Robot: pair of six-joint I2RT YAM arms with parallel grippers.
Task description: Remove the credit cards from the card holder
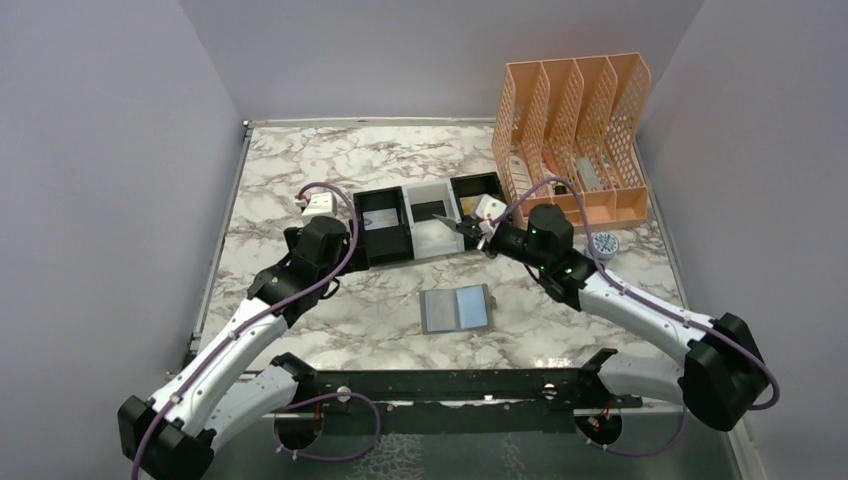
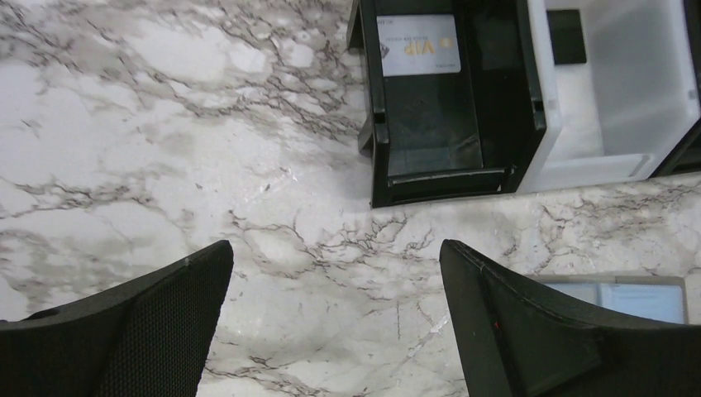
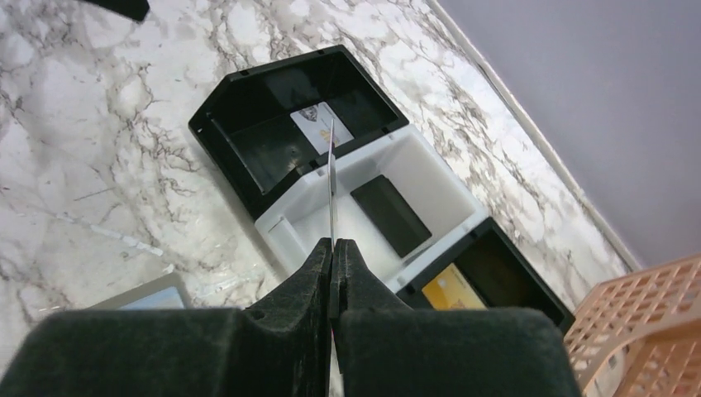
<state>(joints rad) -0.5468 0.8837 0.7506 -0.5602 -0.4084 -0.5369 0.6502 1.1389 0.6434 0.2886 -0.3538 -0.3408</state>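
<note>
On the marbled counter (image 1: 300, 170), the card holder (image 1: 456, 309) lies open and flat near the middle of the near edge, the left tool (image 2: 335, 265) spread wide above bare marble, the right tool (image 3: 334, 246) clamped on a thin credit card (image 3: 331, 178) edge-on over the three-compartment tray (image 3: 277, 225).

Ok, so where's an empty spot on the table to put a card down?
Bare marble lies behind the tray, left of the peach rack, and in a strip between the tray and the open card holder. It's crowded at the tray, where the right gripper holds a card edge-on.
</note>
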